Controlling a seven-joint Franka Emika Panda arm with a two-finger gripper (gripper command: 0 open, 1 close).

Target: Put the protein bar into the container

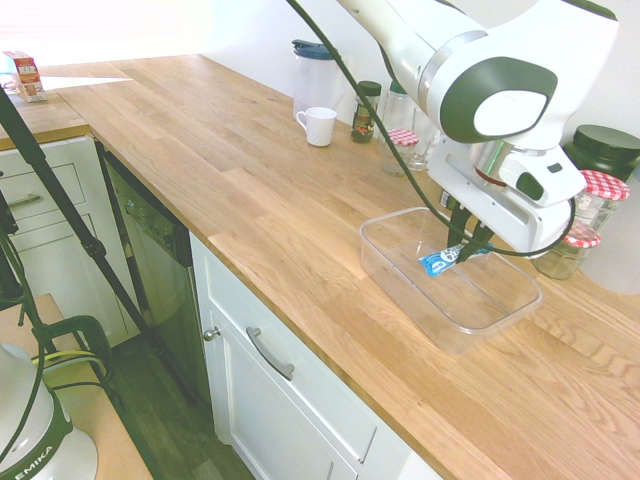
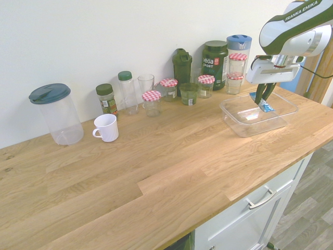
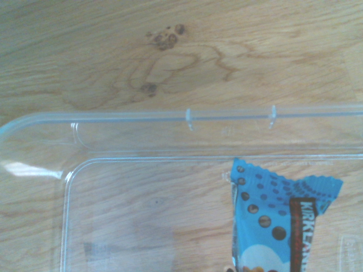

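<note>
1. At the right of the frame I have the gripper (image 2: 264, 104) closed on the blue-wrapped protein bar (image 2: 266, 107), over the clear container (image 2: 250, 128).
2. Left of the frame, I see 1 lidded pitcher (image 2: 65, 122) with 1 white mug (image 2: 107, 128) just beside it.
3. Behind the mug I make out 1 green-lidded spice jar (image 2: 107, 102), then 1 green-capped bottle (image 2: 127, 95).
4. Toward the upper middle, my view takes in 5 jars with red-checked lids (image 2: 152, 104), 1 dark shaker (image 2: 182, 73) and 1 big Vega tub (image 2: 214, 62).
5. Upper right, 1 blue-lidded pitcher (image 2: 239, 45) stands near the wall.
</note>
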